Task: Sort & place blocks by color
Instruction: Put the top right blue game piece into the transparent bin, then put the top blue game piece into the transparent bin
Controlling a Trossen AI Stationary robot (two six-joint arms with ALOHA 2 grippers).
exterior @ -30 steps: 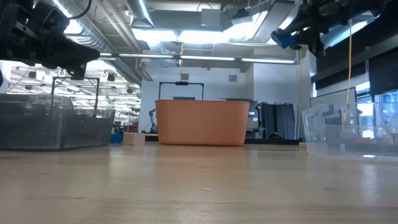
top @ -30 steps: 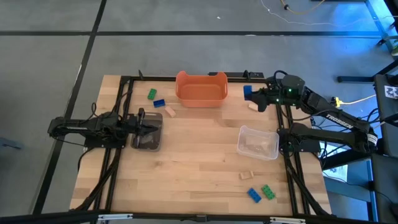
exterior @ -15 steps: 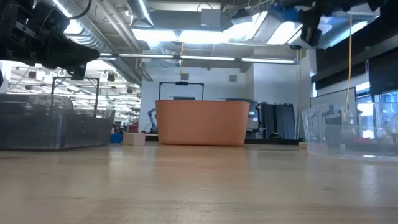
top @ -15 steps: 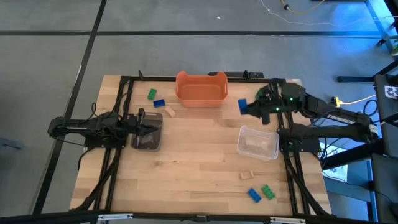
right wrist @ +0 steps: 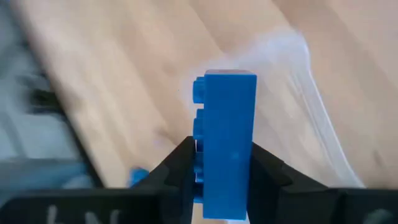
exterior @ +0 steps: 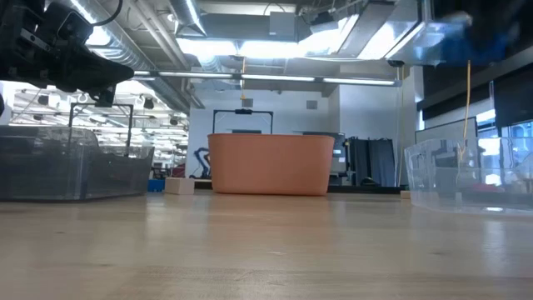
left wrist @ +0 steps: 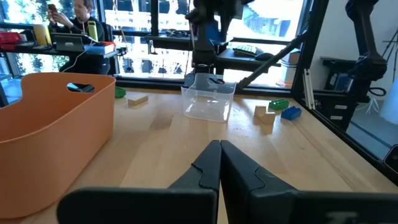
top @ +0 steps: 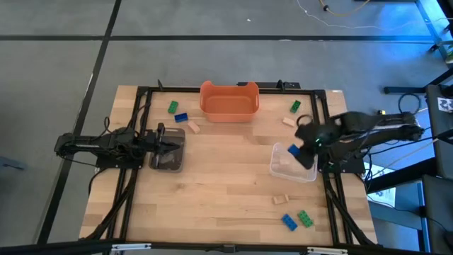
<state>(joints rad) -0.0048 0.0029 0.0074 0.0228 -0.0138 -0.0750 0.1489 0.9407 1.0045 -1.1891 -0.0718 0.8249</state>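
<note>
My right gripper point(top: 299, 153) is shut on a blue block point(top: 292, 150) and hangs over the far rim of the clear container point(top: 293, 164). The block shows blurred in the low view point(exterior: 465, 40). My left gripper point(top: 178, 145) is shut and waits above the dark container point(top: 168, 151). Loose blocks lie flat on the table: green point(top: 173, 107), blue point(top: 180, 117) and tan point(top: 193, 126) at the far left; green point(top: 295, 106) and tan point(top: 288, 121) at the far right; tan point(top: 281, 200), blue point(top: 289, 222) and green point(top: 305, 218) near the front edge. My right gripper pinches the blue block between its two fingers point(right wrist: 179, 167), which sit on the studded face and the underside of its lower part point(right wrist: 225, 177). The block stands out beyond the fingertips, studs to one side, lifted clear of the table and the container.
An orange tub point(top: 228, 100) stands at the far edge, mid-table. Black frame rails point(top: 136, 177) run along both sides of the table. Bare wood lies between the dark and clear containers. A person sits in the room beyond, in the left wrist view point(left wrist: 79, 14).
My right gripper has carried the blue block from the table's far right corner, first leftward, then toward the near edge, and now stands over the clear container. It has stayed shut on the block. The green and tan blocks at the far right show uncovered now.
</note>
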